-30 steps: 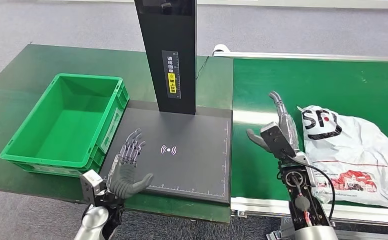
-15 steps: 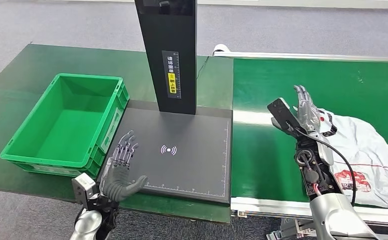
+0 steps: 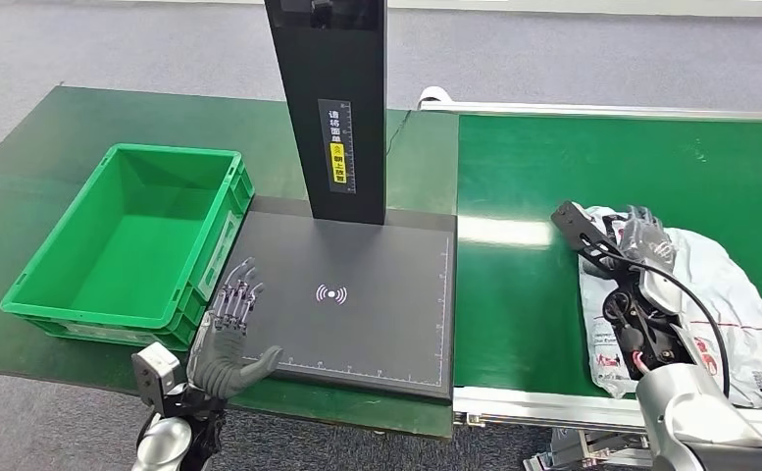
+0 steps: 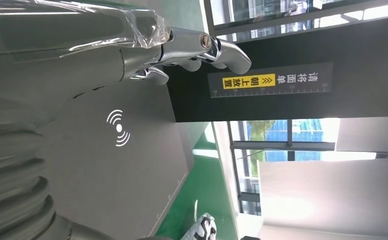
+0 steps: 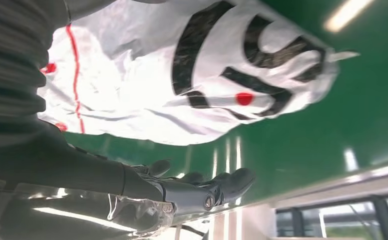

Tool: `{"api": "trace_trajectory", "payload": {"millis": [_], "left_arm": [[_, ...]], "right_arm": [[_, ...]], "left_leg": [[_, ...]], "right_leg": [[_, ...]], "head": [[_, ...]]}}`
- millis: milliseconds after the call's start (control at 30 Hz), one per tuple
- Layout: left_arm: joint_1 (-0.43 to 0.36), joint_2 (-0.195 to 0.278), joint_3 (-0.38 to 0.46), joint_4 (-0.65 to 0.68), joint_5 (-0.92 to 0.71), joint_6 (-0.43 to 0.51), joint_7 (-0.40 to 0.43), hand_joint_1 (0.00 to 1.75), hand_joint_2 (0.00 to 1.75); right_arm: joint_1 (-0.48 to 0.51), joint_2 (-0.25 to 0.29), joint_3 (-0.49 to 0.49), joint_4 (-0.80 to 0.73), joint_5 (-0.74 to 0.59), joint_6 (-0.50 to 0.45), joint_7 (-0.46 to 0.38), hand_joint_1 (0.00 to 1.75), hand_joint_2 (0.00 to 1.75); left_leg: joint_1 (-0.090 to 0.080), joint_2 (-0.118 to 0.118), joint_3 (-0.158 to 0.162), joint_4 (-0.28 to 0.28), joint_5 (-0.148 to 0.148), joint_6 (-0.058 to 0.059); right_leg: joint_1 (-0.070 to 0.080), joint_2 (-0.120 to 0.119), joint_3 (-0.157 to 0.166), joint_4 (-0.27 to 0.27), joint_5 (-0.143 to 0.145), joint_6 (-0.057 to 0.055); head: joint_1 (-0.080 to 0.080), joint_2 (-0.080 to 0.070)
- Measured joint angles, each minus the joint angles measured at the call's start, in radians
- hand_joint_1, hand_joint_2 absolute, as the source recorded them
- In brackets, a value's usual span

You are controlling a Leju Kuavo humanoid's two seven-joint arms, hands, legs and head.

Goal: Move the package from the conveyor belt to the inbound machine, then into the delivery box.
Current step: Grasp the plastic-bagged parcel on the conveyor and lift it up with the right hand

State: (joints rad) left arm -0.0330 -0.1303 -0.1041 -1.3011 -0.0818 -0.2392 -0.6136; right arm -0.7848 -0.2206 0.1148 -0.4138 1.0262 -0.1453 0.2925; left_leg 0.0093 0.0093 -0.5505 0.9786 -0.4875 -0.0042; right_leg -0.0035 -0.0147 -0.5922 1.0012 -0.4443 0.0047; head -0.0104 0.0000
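1. Left hand [image 3: 228, 339]. Hovered at the near edge of the scanner pad [image 3: 377, 314], fingers spread wide and nothing in them. Judged parked there to receive or steady the bag once brought across.

2. Right hand [image 3: 641, 243]. Reached low over the far left end of the bag [image 3: 725, 294], fingers straight and apart, not yet closed on it. Could not tell whether touching. Judged placed there for a grip on the bunched end rather than the flat middle.

3. Bag. White crinkled plastic mailer with black lettering and red print. Lay flat on the conveyor belt [image 3: 543, 177] at its near right, not yet lifted. Likely soft and slippery to grasp.

4. Scanner pad. Dark, flat, marked with a white wave symbol and ruled edges. Sat between belt and crate, so judged the middle stop.

5. Crate [image 3: 122, 235]. Green plastic, open-topped, just beside the pad's left edge. Judged the last stop.

6. Post [image 3: 328, 98]. Black, upright at the pad's far side, bearing a yellow label.

7. Counter [image 3: 33, 147]. Green-topped, carrying pad and crate. Belt green, silver-railed.

8. Floor [image 3: 112, 39]. Grey, beyond.
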Motion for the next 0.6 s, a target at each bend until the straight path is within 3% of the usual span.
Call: {"api": "trace_trajectory", "payload": {"millis": [300, 600], "left_arm": [[0.008, 0.002, 0.006, -0.011, -0.001, 0.007, 0.002, 0.00, 1.75], [-0.002, 0.000, 0.006, -0.010, -0.004, 0.017, 0.004, 0.00, 1.75]], "right_arm": [[0.003, -0.068, -0.001, 0.057, 0.092, 0.117, 0.143, 0.00, 1.75], [0.025, -0.102, -0.001, 0.096, 0.172, 0.276, 0.183, 0.00, 1.75]], "left_leg": [[0.000, -0.001, 0.000, 0.000, 0.000, 0.000], [0.000, 0.000, 0.000, 0.000, 0.000, 0.000]], "right_leg": [[0.000, -0.001, 0.000, 0.000, 0.000, 0.000], [0.000, 0.000, 0.000, 0.000, 0.000, 0.000]], "head": [[0.000, 0.000], [0.000, 0.000]]}}
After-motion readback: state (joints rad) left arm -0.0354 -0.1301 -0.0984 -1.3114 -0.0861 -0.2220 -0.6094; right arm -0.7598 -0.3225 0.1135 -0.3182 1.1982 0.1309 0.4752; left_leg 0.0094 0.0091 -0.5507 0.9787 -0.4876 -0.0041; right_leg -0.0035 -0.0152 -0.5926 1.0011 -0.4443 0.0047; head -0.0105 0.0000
